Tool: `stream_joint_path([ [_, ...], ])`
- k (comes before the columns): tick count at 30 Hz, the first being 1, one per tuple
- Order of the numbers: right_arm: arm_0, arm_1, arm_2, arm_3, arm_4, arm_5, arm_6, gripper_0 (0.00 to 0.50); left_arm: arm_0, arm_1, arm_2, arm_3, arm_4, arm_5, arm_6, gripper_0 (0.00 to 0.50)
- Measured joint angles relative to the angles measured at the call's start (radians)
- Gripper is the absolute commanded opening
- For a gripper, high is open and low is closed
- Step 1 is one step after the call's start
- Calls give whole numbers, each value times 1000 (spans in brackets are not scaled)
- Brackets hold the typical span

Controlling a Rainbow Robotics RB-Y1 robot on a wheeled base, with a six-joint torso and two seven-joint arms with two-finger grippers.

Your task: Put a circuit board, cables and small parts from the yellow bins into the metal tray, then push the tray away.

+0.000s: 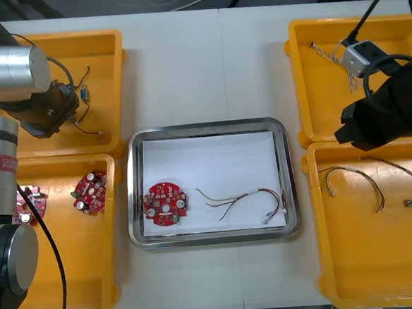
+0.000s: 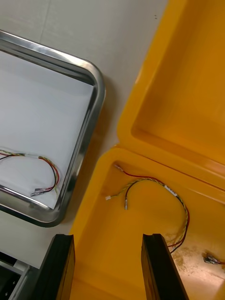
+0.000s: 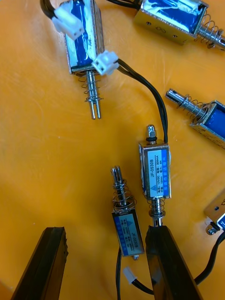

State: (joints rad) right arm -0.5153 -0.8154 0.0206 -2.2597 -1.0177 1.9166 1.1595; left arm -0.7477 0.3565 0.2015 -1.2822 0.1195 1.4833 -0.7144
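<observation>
Surface (image 1: 199, 63) light; tray (image 1: 205, 128) at centre holds board (image 1: 166, 204) and cable (image 1: 246, 201). Right tool (image 2: 108, 239) spread wide, empty, above cables (image 2: 154, 180) in near right bin (image 2: 103, 267). Left tool (image 3: 107, 232) spread wide, gripping nothing, low over parts (image 3: 154, 171) in far left bin (image 1: 106, 41)

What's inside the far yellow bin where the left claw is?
Small metal parts with black cables lie on its floor, beneath the open left claw. From above, the arm hides much of the bin, but the left wrist view shows the parts under it.
</observation>
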Motion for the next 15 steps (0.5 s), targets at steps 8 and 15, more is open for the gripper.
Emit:
stream_joint_path([
  [8, 64, -45, -61, 1, 31, 0, -156, 410, 0, 0, -25, 12, 6, 0, 39, 486],
  [15, 73, -63, -80, 29, 85, 0, -245, 410, 0, 0, -50, 25, 11, 0, 47, 470],
])
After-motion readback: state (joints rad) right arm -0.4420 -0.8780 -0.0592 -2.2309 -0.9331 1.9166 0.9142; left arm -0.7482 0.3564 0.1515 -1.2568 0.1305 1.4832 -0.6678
